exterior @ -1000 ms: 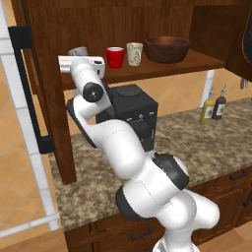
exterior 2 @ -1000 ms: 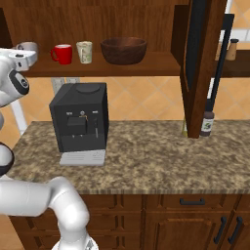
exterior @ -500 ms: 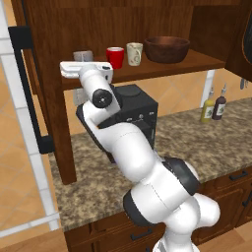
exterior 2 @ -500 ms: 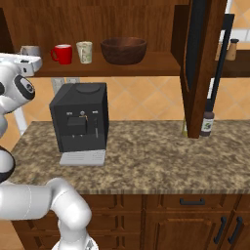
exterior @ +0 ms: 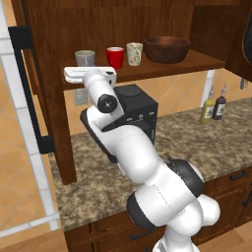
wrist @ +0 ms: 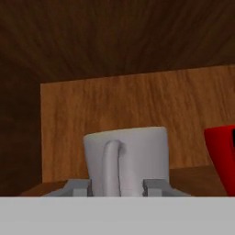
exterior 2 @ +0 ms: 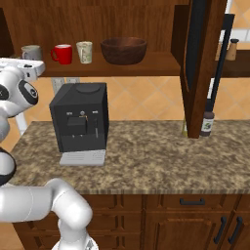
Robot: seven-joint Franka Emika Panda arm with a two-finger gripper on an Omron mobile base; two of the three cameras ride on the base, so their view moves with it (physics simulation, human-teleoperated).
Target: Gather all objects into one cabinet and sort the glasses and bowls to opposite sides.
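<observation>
We see the white arm rise from the base, fold back on itself and reach up to the left end of the cabinet (exterior: pixel 54 98) shelf, its hand lying flat and level at the shelf's front edge. The pincer (wrist: pixel 117 187) points straight at the grey mug (wrist: pixel 125 160), whose handle faces the hand camera. The two fingertips (wrist: pixel 155 185) stand in front of the mug, on either side of its handle; we cannot tell whether they press on it or stand a little off, so we cannot say whether the mug is held.

On the shelf board the grey mug (exterior: pixel 84 58) stands furthest left, then the red cup (exterior: pixel 115 57), the cream cup (exterior: pixel 134 53) and, apart to the right, the dark brown bowl (exterior: pixel 167 48). The open door with its long black handle (exterior: pixel 27 86) hangs at the left.

Below the shelf a black coffee machine (exterior 2: pixel 79 116) stands on the speckled stone table (exterior 2: pixel 146 156), with tan tiled wall behind and dark wooden drawers under it.

The left base view shows two sauce bottles (exterior: pixel 213 107) at the far right of the table. The right base view shows another open door (exterior 2: pixel 200 63), a dark bottle (exterior 2: pixel 208 123) at its foot and a shaker (exterior 2: pixel 233 50) on a shelf beyond. The hand view gives the cabinet's wooden back wall and a sliver of the red cup at its right edge.
</observation>
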